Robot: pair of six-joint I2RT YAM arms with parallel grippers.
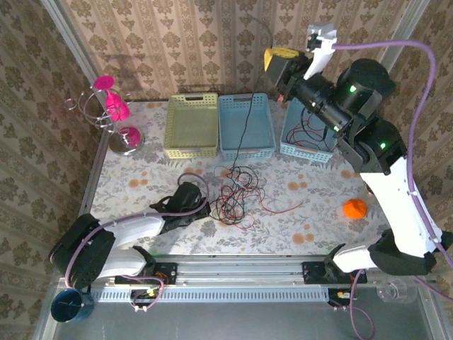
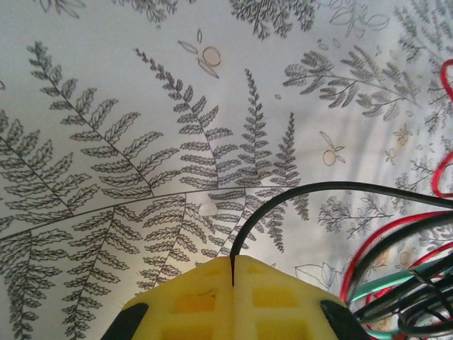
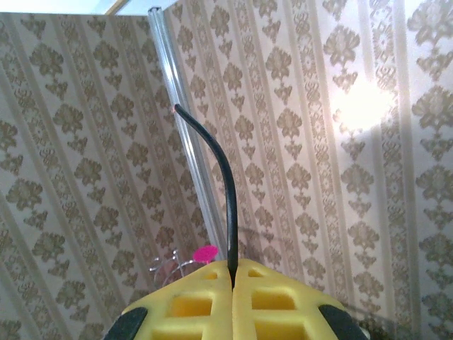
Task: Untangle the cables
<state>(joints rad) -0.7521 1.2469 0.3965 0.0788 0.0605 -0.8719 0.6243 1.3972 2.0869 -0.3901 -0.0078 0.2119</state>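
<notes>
The left gripper (image 2: pixel 232 275) is closed on a black cable (image 2: pixel 333 188); the right gripper (image 3: pixel 232 273), at upper right of the top view, is closed on a black strand (image 3: pixel 225 184). We find the cables (image 1: pixel 237 193) tangled at frame centre, below the blue basket (image 1: pixel 245 145).

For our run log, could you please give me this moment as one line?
left gripper: shut on black cable, low beside tangled cables | right gripper: shut on black cable end, raised near back wall
</notes>
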